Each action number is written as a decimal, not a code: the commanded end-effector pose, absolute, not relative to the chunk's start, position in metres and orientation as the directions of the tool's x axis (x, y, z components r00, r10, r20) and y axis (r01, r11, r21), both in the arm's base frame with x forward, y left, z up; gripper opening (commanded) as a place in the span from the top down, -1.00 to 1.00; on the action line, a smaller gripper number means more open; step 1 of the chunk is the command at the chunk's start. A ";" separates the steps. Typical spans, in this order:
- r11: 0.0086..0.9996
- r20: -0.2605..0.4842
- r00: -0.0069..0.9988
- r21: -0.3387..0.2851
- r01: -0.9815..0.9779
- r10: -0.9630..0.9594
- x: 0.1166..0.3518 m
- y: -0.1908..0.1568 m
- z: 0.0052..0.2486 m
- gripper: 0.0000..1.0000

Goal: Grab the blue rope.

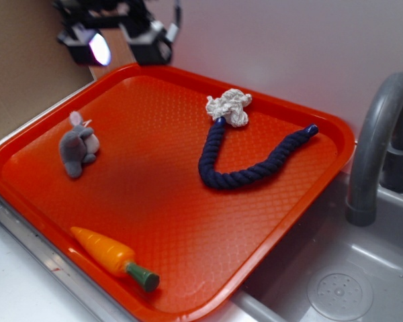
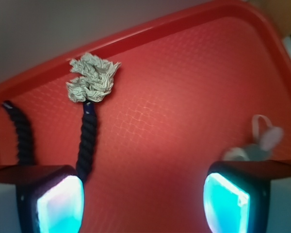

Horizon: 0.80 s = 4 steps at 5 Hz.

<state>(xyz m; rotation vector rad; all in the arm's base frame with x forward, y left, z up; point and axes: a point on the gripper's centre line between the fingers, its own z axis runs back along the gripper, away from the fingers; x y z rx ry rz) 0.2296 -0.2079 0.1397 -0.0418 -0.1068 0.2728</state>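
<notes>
Your end effector (image 2: 143,201) hung released above the tray (image 1: 282,111), so you needed to center over the blue rope (image 1: 238,176) near its bend before descending.

The exterior camera is looking down at an angle over the whole orange tray (image 1: 188,268). The wrist camera is sitting on the gripper above the tray, looking down between the fingers, probably tilted. Both are sharing the blue rope (image 1: 242,171) and bunny (image 1: 78,151).
</notes>
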 end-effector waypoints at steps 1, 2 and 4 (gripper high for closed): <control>0.979 0.091 0.978 -0.099 -0.178 0.187 0.254 -0.247 0.098 -1.00; 0.980 0.075 0.982 -0.107 -0.166 0.175 0.262 -0.263 0.080 -1.00; 0.992 0.044 0.992 -0.059 -0.115 0.117 0.261 -0.288 0.053 -1.00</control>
